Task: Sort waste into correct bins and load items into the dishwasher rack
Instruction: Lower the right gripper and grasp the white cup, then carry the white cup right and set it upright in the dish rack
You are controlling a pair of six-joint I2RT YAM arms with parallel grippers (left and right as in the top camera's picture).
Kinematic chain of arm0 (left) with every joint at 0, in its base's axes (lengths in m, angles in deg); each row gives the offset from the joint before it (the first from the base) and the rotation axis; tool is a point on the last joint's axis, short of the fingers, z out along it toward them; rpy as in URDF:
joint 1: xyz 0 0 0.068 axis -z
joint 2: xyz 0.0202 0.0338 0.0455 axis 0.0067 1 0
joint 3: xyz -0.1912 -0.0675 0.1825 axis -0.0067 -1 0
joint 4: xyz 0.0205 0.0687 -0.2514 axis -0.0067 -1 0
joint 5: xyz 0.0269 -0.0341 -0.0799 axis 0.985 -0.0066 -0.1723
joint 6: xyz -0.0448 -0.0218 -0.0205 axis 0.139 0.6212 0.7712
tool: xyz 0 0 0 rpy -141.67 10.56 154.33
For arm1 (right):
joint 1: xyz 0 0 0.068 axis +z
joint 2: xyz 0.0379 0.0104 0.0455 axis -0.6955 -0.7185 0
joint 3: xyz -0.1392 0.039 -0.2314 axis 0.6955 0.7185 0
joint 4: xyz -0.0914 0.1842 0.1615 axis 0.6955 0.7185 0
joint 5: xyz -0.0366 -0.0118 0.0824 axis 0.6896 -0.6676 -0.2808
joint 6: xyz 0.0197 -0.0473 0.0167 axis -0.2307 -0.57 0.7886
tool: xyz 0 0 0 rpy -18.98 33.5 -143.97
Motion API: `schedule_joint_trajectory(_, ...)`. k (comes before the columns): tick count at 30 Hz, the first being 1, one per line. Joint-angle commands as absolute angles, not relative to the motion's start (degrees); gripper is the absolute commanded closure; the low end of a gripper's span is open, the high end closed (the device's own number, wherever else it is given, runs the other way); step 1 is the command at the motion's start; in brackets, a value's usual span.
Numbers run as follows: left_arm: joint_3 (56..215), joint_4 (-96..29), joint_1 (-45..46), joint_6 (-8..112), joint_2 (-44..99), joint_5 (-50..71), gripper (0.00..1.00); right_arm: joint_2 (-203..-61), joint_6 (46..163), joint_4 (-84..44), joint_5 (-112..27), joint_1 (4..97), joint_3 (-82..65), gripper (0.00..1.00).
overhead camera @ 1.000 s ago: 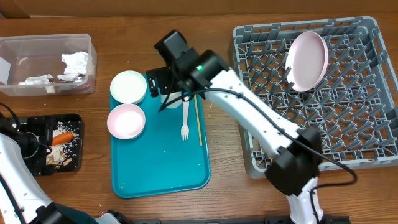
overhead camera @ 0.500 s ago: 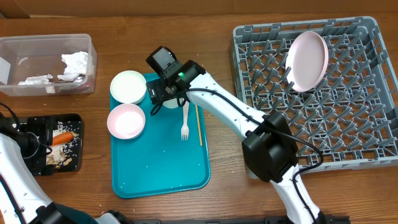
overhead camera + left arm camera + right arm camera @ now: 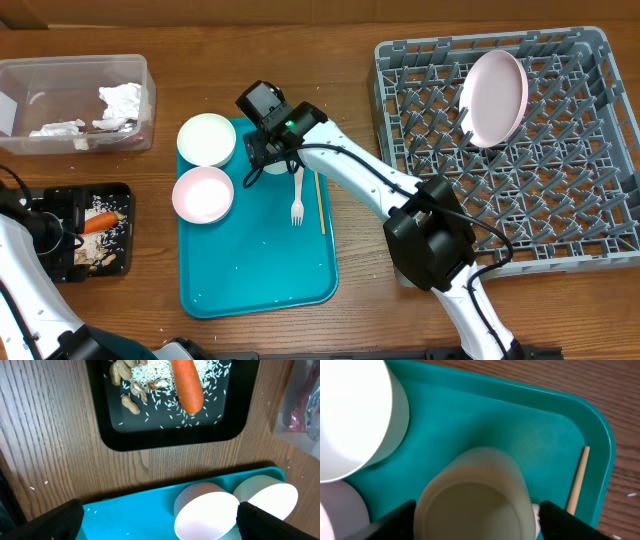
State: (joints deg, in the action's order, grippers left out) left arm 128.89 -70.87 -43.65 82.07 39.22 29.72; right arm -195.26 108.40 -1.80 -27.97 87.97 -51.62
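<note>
1. Tableware on the teal serving tray [image 3: 260, 280]: a white bowl [image 3: 207, 139] sits at its top left corner. A pink bowl [image 3: 203, 193] sits just below that, and the two are touching or very nearly so.
2. On the same tray a white cup [image 3: 475, 485] stands upright just to the right of the white bowl. A white plastic fork [image 3: 297, 195] lies below the cup with its tines toward the near edge, and a thin wooden stick [image 3: 319, 200] lies alongside the fork, apart from it.
3. The right gripper [image 3: 477, 522] reaches over the upper part of the tray with its jaws apart, one finger on each side of the cup and close against its wall. Whether they press on it I cannot tell — the cup rests on the tray.
4. The left gripper [image 3: 161, 515] hangs at the left side of the table [image 3: 150, 300], to the left of the teal tray. Its fingers are spread as wide as they go and hold nothing.
5. A shallow black tray [image 3: 107, 425] lies on the wood just left of the teal tray. It holds an orange carrot [image 3: 187, 382], scattered rice grains [image 3: 160, 370] and beige nut-like scraps [image 3: 131, 402].
6. A clear plastic tub [image 3: 20, 75] stands at the top left of the table with crumpled white napkins [image 3: 122, 100] inside.
7. The grey dishwasher rack [image 3: 590, 200] fills the right side, well apart from the tub. A pale pink plate [image 3: 495, 97] stands tilted among the pegs toward its far edge.
</note>
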Motion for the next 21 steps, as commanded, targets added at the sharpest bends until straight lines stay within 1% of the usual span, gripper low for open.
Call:
schedule_joint_trajectory(1, 128.6, -71.0, -43.9, 83.0, 39.4, 30.3, 0.00, -196.5, 108.8, -2.2, -27.2, 87.8, -51.2, 0.30)
schedule_joint_trajectory(6, 128.6, -71.0, -43.9, 83.0, 39.4, 30.3, 0.00, -196.5, 108.8, -2.0, -27.3, 87.8, -51.4, 0.32)
schedule_joint_trajectory(8, 128.6, -71.0, -43.9, 83.0, 39.4, 30.3, 0.00, -196.4, 108.8, -1.7, -27.3, 87.8, -51.7, 0.37)
schedule_joint_trajectory(10, 128.6, -71.0, -43.9, 83.0, 39.4, 30.3, 0.00, -196.3, 108.8, -0.4, -27.3, 87.8, -52.7, 0.46)
schedule_joint_trajectory(12, 128.6, -71.0, -43.9, 83.0, 39.4, 30.3, 0.00, -196.2, 108.8, 1.2, -27.3, 87.6, -54.1, 0.52)
schedule_joint_trajectory(14, 128.6, -71.0, -43.9, 83.0, 39.4, 30.3, 0.00, -195.8, 108.8, 3.2, -27.3, 87.5, -55.9, 0.54)
schedule_joint_trajectory(21, 128.6, -71.0, -43.9, 83.0, 39.4, 30.3, 0.00, -193.5, 109.3, 12.1, -27.2, 86.2, -63.9, 0.63)
